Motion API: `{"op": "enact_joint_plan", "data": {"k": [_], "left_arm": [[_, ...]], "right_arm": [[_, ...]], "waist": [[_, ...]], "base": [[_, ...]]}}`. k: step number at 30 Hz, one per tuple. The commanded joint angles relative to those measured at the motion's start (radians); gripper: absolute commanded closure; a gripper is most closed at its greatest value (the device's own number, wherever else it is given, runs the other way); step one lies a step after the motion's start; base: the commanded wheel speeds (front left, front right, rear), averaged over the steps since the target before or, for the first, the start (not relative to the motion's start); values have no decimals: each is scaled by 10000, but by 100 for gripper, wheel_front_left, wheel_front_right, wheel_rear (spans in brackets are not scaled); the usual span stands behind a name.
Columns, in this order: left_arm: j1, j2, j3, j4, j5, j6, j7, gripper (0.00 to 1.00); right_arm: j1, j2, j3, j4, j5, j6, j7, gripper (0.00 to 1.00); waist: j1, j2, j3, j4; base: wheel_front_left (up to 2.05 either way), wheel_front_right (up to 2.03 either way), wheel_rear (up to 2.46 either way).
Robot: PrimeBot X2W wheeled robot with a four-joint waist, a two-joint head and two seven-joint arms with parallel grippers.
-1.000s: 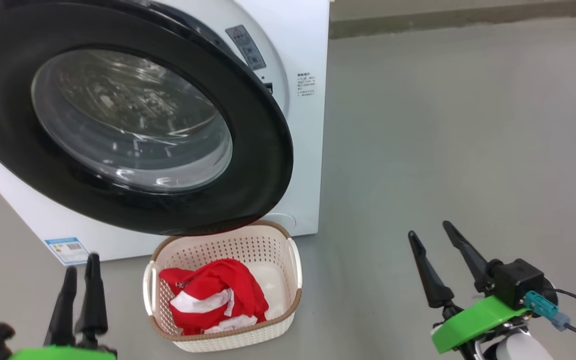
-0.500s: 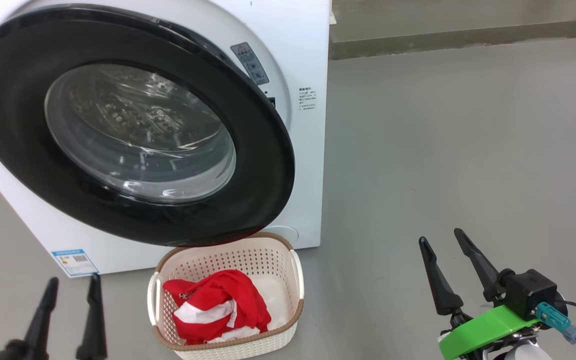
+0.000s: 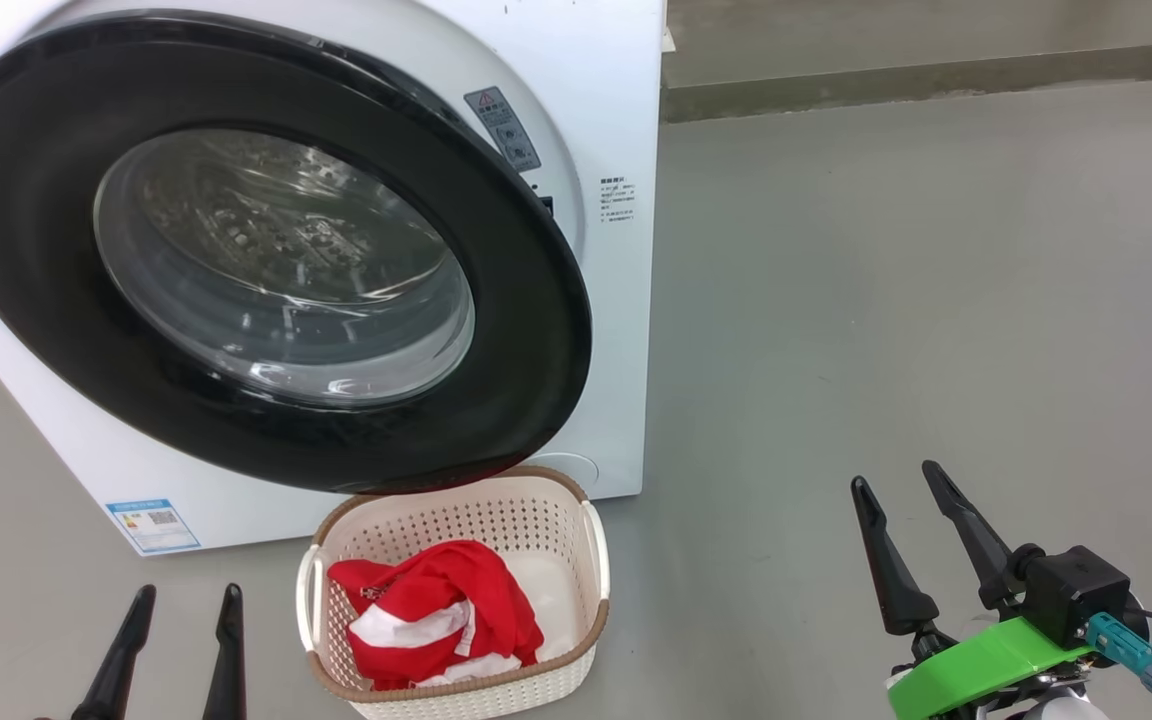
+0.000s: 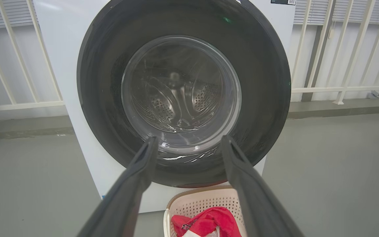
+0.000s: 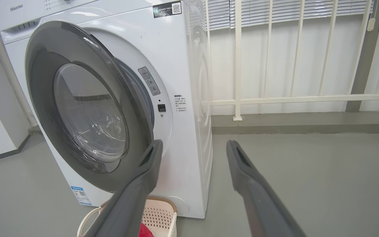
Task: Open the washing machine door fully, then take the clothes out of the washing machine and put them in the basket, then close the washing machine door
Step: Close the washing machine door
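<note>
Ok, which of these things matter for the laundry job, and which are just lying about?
Part of the job:
washing machine door
washing machine
red clothes
basket, holding the clothes

Just background:
white railing
grey floor
blinds behind the railing

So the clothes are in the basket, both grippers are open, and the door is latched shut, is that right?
No: the washing machine door is ajar, standing off the washing machine in the right wrist view. The clothes are in the basket, left gripper and right gripper open.
</note>
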Motion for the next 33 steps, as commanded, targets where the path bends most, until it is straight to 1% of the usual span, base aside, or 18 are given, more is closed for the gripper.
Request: {"op": "enact_joint_plan", "data": {"k": [1,13,24,25,26,28,29,33], "left_arm": [[-211,73,374,-164,107,-73,-119,0],[-310,-62,501,-10,240,-118,-120,0],[-376,-61,491,163,353,-133,-120,0],[-381,-60,482,171,352,-134,-120,0],[-378,-61,467,170,350,-135,-120,0],[-353,-85,426,117,377,-136,-120,0],[-347,-90,418,101,381,-136,-120,0],[-359,7,336,125,555,-137,-120,0]], "right_arm": [[-154,-70,219,-291,-78,63,-65,0],[-223,-118,186,-246,-46,63,-65,0],[-221,-101,168,-238,-64,63,-65,0],[-217,-103,198,-235,-58,63,-65,7],[-215,-114,240,-215,-58,63,-65,51],[-213,-168,399,-96,-21,63,-65,87],[-234,-190,458,-39,7,63,-65,100],[-450,-275,696,198,143,63,-65,100]], "waist": [[0,0,10,-12],[0,0,49,-81],[0,0,5,69],[0,0,2,100],[0,0,-3,133],[0,0,-15,215],[0,0,-17,261],[0,0,13,504]], "base": [[0,0,0],[0,0,0],[0,0,0],[0,0,0],[0,0,0],[0,0,0],[0,0,0],[0,0,0]]}}
